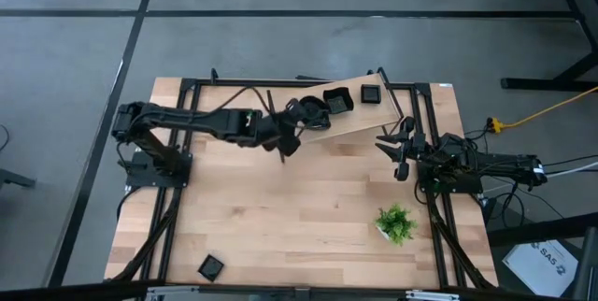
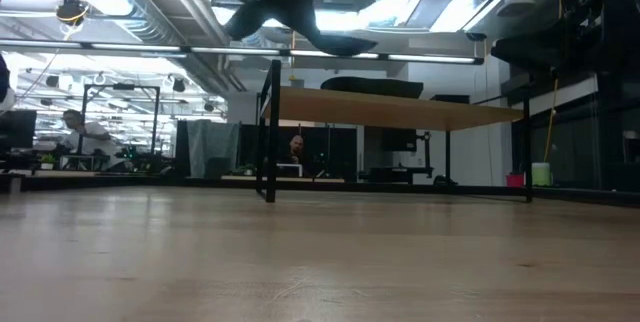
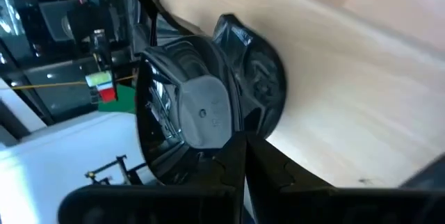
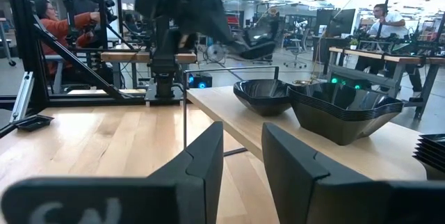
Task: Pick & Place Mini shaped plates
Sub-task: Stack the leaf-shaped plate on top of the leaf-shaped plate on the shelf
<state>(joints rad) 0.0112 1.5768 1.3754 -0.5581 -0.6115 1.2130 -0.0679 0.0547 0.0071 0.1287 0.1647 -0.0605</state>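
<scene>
On raised shelf point(image 1: 360, 119) | plate stacks point(image 1: 337, 101) | left gripper point(image 1: 304, 114) shut, empty

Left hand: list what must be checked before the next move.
1. Grip: the left hand is shut and empty: ok.
2. Clearance: in the low view the left hand hangs above the raised shelf, apart from it: ok.
3. Stacked plates left on the shelf sit upright and settled: ok.
4. Right hand is open and empty at the table's right side, apart from the left arm: ok.
5. Potted plant stands well away from the left arm: ok.
6. Drop spot: one lone plate lies near the front left corner; whether that is the target: cannot tell.
</scene>
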